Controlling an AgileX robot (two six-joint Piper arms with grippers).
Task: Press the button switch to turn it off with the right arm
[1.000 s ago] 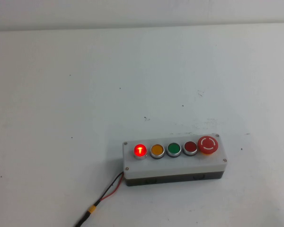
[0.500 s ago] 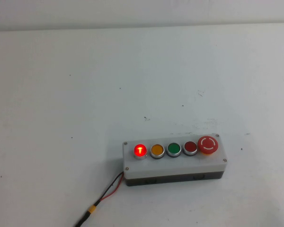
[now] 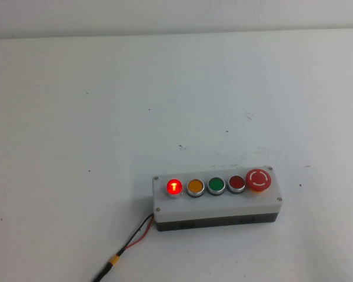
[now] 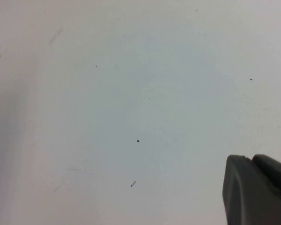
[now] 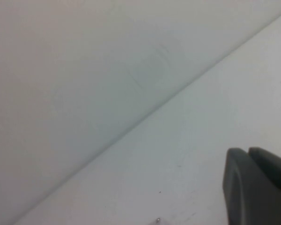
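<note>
High view: the button switch (image 3: 174, 187) sits at the left end of a row of buttons on a light grey box (image 3: 217, 207), near the front of the white worktop (image 3: 165, 100). It glows bright red, so it reads as switched on. Beside it, in order, come an amber button (image 3: 195, 187), a green button (image 3: 216, 185), a darker red flat button (image 3: 236, 184) and a red mushroom button (image 3: 259, 180). A red and black cable (image 3: 129, 244) leaves the box's left end. Neither arm appears here.

Left wrist view: only a dark edge of the left end effector (image 4: 256, 190) shows over bare worktop; whether it is released or clenched cannot be told.

Right wrist view: a similar dark edge of the right end effector (image 5: 257, 185) shows, facing the worktop's far edge and the wall; its state cannot be told either. The box is not in sight.

Judging from this, nothing is done: the right arm has yet to approach and press.
</note>
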